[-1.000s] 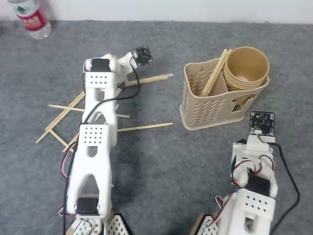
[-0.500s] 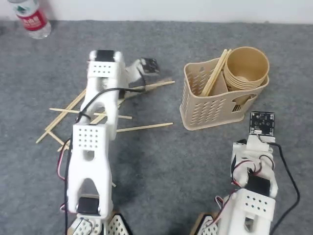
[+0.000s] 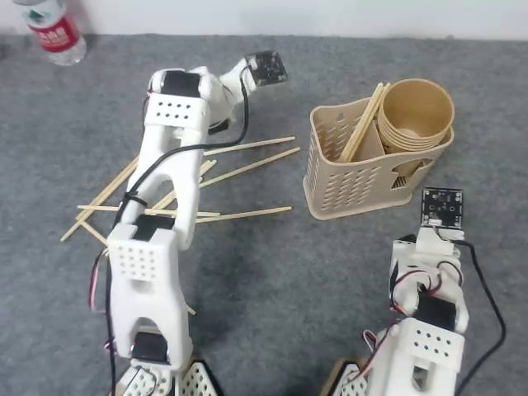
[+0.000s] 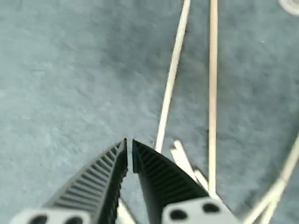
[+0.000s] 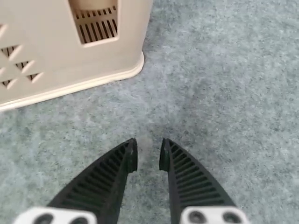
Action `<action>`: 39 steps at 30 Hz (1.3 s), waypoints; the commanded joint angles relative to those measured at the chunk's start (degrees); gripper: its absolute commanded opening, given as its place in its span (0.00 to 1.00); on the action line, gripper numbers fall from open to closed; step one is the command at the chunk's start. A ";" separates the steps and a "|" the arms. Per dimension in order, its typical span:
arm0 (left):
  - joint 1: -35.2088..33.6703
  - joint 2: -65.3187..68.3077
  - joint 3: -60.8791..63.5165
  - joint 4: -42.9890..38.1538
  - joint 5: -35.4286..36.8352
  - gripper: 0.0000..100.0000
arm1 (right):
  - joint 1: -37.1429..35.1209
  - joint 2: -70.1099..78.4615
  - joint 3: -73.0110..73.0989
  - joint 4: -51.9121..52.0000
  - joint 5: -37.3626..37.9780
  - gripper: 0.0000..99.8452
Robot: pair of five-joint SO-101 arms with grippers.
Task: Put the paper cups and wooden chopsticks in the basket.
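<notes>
- Beige perforated plastic basket point(image 3: 356, 180): stands upright on the grey carpeted tabletop point(image 3: 330, 272), right of centre; one lower corner of it point(image 5: 56, 51) shows in the right wrist view.
- Stack of tan paper cups point(image 3: 421, 111): nested, upright, in the basket's right end.
- Pale wooden chopsticks, stowed point(image 3: 363, 124): a few, leaning in the basket's left part, tips above the rim.
- Pale wooden chopsticks, loose point(image 3: 247, 169): scattered flat on the carpet left of the basket, several crossing under the left arm; two long ones point(image 4: 173, 74) run away from the left pincer.
- Left gripper point(image 4: 129, 142): black ribbed jaws clenched to a hairline gap, nothing between them, poised over carpet with its tip just beside one loose stick.
- Left arm point(image 3: 165, 190): white, stretched far across the table above the loose sticks.
- Right gripper point(image 5: 148, 147): jaws released a little, narrow gap, grasping nothing, over bare carpet near the basket's corner.
- Right arm point(image 3: 425, 322): white, folded back, near the basket's front.
- Clear plastic bottle with red label point(image 3: 51, 29): far left corner.
</notes>
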 commanded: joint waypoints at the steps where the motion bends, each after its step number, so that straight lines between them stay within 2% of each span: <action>1: -1.23 3.43 -0.04 2.11 -2.02 0.01 | -0.31 -0.57 -0.18 -1.01 0.62 0.10; 9: 0.53 11.78 -0.31 5.98 -2.90 0.02 | -0.31 -0.57 -0.18 -1.01 0.62 0.10; 15: 2.81 12.40 -0.13 10.29 -1.67 0.02 | -0.31 -0.57 -0.18 -1.01 0.62 0.10; 21: 3.08 10.99 -2.59 11.34 0.70 0.08 | -0.31 -0.57 -0.18 -1.01 0.62 0.10; 28: 4.13 9.14 -8.13 21.80 1.05 0.08 | -0.31 -0.57 -0.18 -1.01 0.62 0.10; 36: 4.66 9.41 -7.87 21.63 1.23 0.08 | -0.31 -0.57 -0.18 -1.01 0.62 0.10; 39: 4.40 11.69 -8.04 18.46 1.23 0.08 | -0.31 -0.57 -0.18 -1.01 0.62 0.10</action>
